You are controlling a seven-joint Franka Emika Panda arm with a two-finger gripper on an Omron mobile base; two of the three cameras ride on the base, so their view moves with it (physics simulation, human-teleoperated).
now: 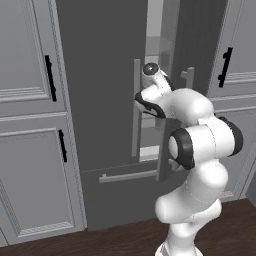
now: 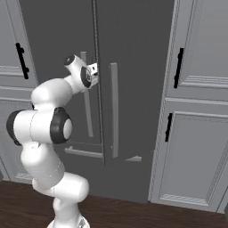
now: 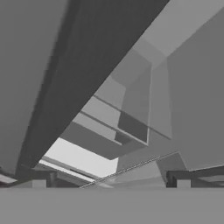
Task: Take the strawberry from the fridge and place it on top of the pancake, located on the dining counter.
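Note:
The fridge (image 1: 100,75) is a tall dark grey French-door unit, and its right door (image 1: 169,135) stands a little ajar. Through the gap I see the pale interior (image 1: 155,40). My gripper (image 2: 93,70) is at the edge of that gap, at upper handle height. In the hand view the gripper (image 3: 111,181) is open, its fingertips (image 3: 38,180) wide apart with nothing between them, facing the glass shelves (image 3: 109,116). The strawberry is hidden. The pancake and the dining counter are out of view.
Long grey bar handles (image 1: 136,107) run down both doors, and a horizontal one (image 1: 127,176) crosses the bottom drawer. Paneled light grey cabinets (image 1: 30,150) with black handles (image 1: 49,77) flank the fridge on both sides (image 2: 196,133). Dark wood floor (image 1: 115,240) lies below.

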